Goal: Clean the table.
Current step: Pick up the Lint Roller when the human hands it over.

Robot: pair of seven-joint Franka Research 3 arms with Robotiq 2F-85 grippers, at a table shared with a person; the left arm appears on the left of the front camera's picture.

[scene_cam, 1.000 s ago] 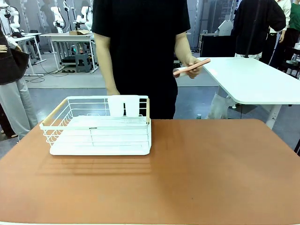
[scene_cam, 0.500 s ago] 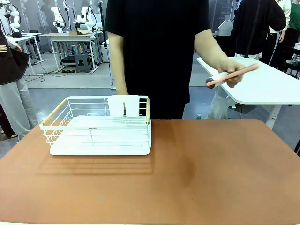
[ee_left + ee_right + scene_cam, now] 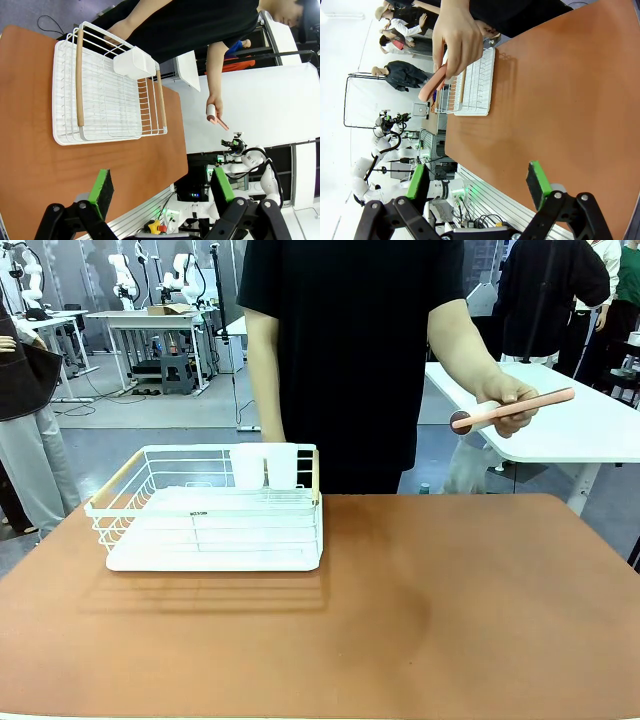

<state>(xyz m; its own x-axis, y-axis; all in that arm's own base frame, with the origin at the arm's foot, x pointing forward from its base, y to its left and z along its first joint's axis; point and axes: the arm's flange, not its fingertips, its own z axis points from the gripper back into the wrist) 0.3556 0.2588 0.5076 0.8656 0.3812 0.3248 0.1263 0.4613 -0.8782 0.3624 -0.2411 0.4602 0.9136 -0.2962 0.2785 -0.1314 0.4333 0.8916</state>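
Where the rack sits: a white wire dish rack [image 3: 200, 512] with pale wooden handles stands on the left part of the table, near the person's side. I think it is there so things can go into it.
Box: a white plastic box [image 3: 265, 466] hangs on the rack's far wall.
Table: the big reddish-brown table [image 3: 450, 610] with a smooth top lies right in front of the robot and runs from side to side. I see no mess on it, so I cannot tell what needs cleaning.
Person: stands at the far side in a black shirt.
Hand: the person's hand [image 3: 505, 400] is up in the air on the right, in front of a white table [image 3: 580, 435] behind.
Tool: a long pink tool [image 3: 555, 398] with a round end is held out flat in that hand. My guess is it is being brought over for the cleaning.
Left gripper: the left gripper [image 3: 161, 187] hangs above the brown table [image 3: 30, 165] with its fingers wide apart and nothing between them.
Right gripper: the right gripper [image 3: 476, 184] is the same, spread wide and holding nothing, maybe ready to take something.
Left wrist view: looks down into the rack and shows a white roll on the tool's end [image 3: 216, 116]. The front view shows the roll too, with a dark round end.
Right wrist view: shows the hand [image 3: 457, 35] up close, wrapped around the pink handle [image 3: 432, 85].
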